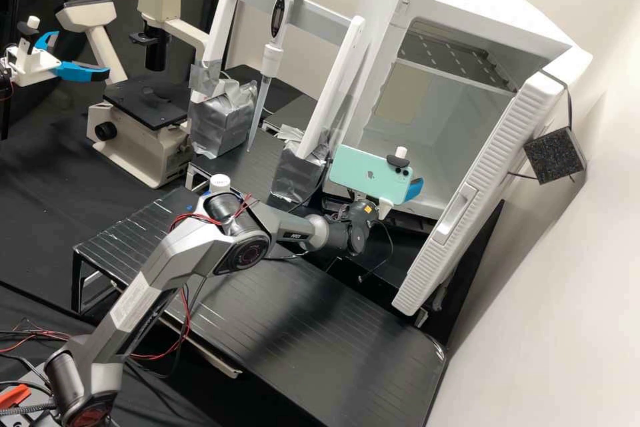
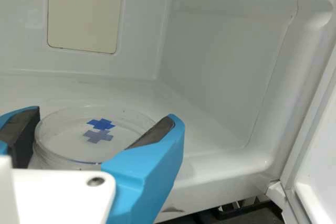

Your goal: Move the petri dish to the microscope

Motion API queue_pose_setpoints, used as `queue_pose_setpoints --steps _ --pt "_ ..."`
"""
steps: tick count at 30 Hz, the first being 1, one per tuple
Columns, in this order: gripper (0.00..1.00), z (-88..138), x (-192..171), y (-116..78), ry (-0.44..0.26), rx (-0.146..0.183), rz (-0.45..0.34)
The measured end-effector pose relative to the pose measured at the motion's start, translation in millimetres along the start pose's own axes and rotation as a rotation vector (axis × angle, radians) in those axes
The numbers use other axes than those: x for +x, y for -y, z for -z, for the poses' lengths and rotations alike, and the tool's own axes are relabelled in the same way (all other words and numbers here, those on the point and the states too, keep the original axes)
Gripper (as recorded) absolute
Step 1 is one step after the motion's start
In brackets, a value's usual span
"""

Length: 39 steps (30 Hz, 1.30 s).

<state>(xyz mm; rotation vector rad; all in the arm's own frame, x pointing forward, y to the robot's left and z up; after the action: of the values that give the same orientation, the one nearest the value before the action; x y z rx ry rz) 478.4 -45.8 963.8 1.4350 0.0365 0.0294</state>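
Observation:
In the high view, my gripper (image 1: pixel 413 191) is at the white incubator's opening, largely behind the mounted phone. The wrist view has the gripper (image 2: pixel 102 124) with its two blue fingers shut on the clear round petri dish (image 2: pixel 68 139), one on each side. The dish lies flat, a blue cross mark showing on it, over the incubator's white floor; whether it touches the floor I cannot tell. The dark finger pads cover parts of its rim. The cream microscope, with its black stage (image 1: pixel 148 104), stands at the back left in the high view.
The incubator door (image 1: pixel 467 213) stands open on the right. A pipette (image 1: pixel 272 57) hangs in a white frame between the microscope and incubator. A black raised platform (image 1: pixel 280 327) lies under the arm. Another arm's blue-fingered gripper is at the upper left.

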Motion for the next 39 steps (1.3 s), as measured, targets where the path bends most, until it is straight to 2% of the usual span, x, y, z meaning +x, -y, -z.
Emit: queue_pose_setpoints --steps 18,23,35,39 --pt "0.0 2.4 -3.2 -1.4 -0.01 0.001 -0.003" --pt "0.0 2.4 -13.7 -12.9 -0.016 -0.003 -0.026" --pt "0.0 19.8 -28.6 -26.5 -0.105 -0.011 -0.065" --pt "0.0 22.7 -33.1 -29.2 -0.112 -0.012 -0.071"
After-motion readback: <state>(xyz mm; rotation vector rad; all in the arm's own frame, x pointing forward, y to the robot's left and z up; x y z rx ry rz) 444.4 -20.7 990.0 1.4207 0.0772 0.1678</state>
